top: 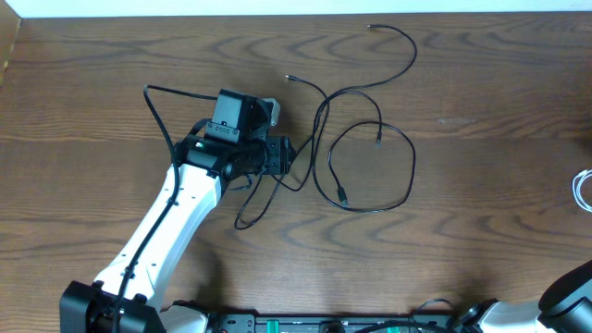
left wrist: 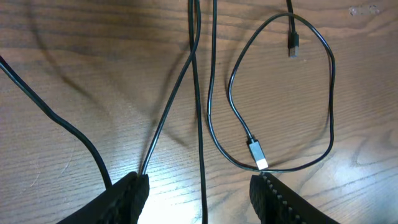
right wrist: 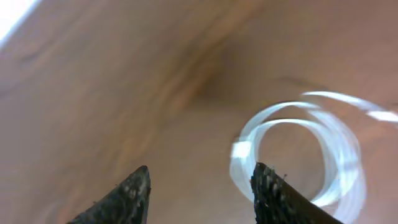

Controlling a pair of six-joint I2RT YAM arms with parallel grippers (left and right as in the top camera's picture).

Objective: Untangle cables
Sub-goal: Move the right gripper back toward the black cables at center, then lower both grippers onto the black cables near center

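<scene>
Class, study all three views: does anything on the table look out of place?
The white cable sits coiled alone at the overhead view's right edge, well apart from the black cables crossing in loops mid-table by the left gripper. Nothing looks damaged.

No words, numbers or signs could be read. There were none to make out on the black cables (top: 413,166), the wooden table (top: 481,74) or the white arm (top: 176,217).
</scene>
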